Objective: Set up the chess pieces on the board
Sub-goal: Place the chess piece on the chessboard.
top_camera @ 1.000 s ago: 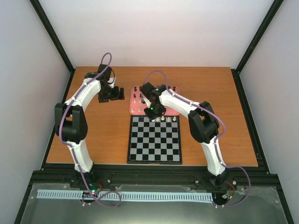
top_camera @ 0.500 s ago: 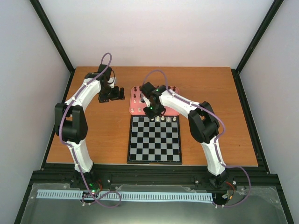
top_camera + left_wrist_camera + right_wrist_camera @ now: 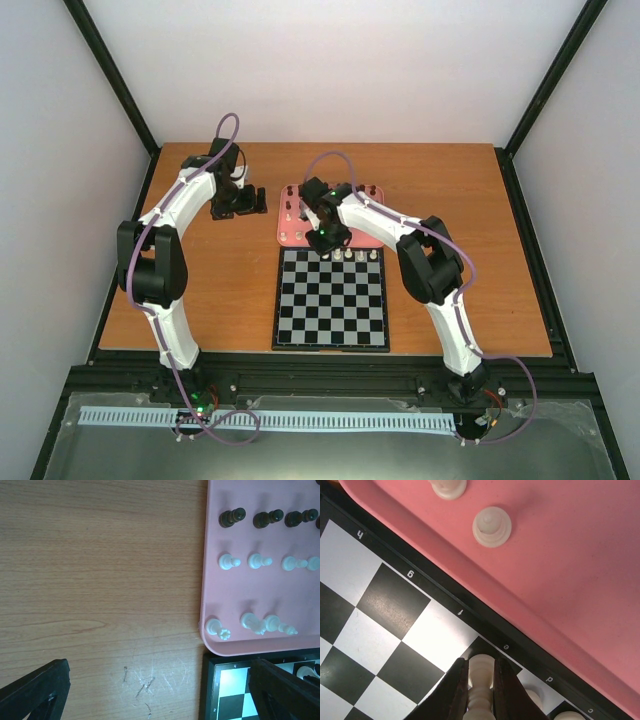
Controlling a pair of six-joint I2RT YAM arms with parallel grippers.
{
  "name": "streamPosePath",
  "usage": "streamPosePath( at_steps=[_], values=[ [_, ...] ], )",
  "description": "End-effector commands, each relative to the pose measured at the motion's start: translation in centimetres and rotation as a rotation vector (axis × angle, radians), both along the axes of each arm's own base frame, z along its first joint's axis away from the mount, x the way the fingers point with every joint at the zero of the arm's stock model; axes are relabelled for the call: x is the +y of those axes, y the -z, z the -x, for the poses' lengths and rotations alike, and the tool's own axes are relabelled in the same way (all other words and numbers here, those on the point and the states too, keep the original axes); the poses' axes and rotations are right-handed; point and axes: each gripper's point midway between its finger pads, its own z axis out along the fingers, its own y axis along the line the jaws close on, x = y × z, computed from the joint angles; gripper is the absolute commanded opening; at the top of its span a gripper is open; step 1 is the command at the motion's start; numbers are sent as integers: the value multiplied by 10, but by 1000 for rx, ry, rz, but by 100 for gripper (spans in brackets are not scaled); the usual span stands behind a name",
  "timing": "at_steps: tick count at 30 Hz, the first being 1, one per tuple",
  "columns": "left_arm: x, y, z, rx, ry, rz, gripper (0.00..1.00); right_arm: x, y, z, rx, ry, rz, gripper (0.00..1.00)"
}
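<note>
Piece: cream chess piece (image 3: 481,679), held over the board (image 3: 395,600) edge row, beside the tray (image 3: 570,555).
Right gripper (image 3: 481,664): clenched on the piece's stem.
Left gripper (image 3: 157,670): spread, empty.
Handling: judged light, rigid, slippery, easily toppled; best pinched mid-stem.

table (image 3: 75,580): wood-grain top, matt; you can see fine scratches (low in the left wrist view).
tray (image 3: 580,555): pink, smooth, plastic-looking, with a soft sheen.
board (image 3: 395,605): smooth; its dark squares give you a faint glare.
cream chess pieces (image 3: 491,526): smooth, slightly shiny, plastic by the look.
dark chess pieces (image 3: 232,517): glossy.
right gripper (image 3: 481,680) fingers (image 3: 457,695): matt black.
arm shells (image 3: 190,195): white, smooth.
</note>
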Motion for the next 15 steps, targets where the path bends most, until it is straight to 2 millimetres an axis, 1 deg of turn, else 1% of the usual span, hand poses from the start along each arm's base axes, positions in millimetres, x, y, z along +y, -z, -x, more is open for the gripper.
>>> streamPosePath(
  at_steps=[1,6,15],
  values=[
    [-1,-14,-1,-34,-6,16,100,2,1,-6,-21,-10,15,7],
    [-1,-13,-1,-31,-5,16,100,2,1,-7,-23,-11,20,14],
    [-1,-11,-1,-26,-5,17,100,3,3,-3,-3,-23,11,15]
  ],
)
